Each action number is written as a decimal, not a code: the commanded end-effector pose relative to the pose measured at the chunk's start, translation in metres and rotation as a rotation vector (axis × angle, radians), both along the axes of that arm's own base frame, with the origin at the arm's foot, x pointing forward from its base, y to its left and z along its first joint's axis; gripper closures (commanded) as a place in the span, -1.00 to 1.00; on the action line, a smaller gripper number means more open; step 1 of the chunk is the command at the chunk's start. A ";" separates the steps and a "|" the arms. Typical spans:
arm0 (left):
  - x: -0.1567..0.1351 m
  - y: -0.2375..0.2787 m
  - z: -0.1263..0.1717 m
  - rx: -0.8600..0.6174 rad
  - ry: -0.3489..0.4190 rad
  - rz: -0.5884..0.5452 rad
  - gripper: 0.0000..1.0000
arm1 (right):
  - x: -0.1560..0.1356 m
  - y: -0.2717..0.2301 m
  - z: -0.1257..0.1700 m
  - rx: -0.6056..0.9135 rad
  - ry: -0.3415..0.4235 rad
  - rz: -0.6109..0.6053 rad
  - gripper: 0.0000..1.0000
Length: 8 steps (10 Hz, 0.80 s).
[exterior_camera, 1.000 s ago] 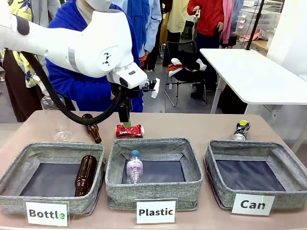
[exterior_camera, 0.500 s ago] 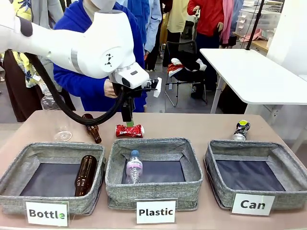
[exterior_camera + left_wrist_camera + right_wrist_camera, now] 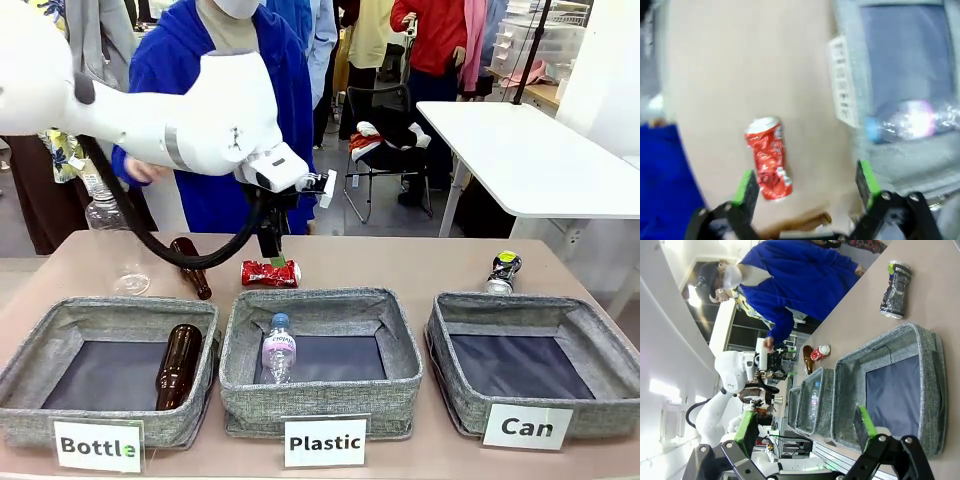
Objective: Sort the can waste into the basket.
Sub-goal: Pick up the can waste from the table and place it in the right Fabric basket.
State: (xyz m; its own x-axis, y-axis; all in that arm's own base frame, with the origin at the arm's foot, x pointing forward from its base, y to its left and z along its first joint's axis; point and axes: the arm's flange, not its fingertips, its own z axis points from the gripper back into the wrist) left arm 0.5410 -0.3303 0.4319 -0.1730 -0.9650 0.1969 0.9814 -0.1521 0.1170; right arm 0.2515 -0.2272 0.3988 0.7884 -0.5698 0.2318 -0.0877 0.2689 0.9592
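A crushed red can with white print lies on the table just behind the middle basket. My left gripper hangs right above it, open; in the left wrist view the red can lies beside one green fingertip, mostly within the gap of my left gripper. A dented black can lies at the far right behind the grey basket signed "Can", whose inside is bare. My right gripper is open off to the side of that basket, with the black can farther off.
The middle basket signed "Plastic" holds a clear bottle. The left basket signed "Bottle" holds a brown bottle; another brown bottle and a clear plastic bottle lie behind it. A person in blue stands at the far side.
My left arm has shifted slightly right and lower, bringing the gripper closer over the red can. The person has straightened up. The cans have not moved.
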 end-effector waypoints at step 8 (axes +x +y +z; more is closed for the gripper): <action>-0.217 0.250 0.133 -0.364 -0.054 -0.198 -1.00 | 0.003 -0.001 0.001 0.005 -0.039 -0.008 -1.00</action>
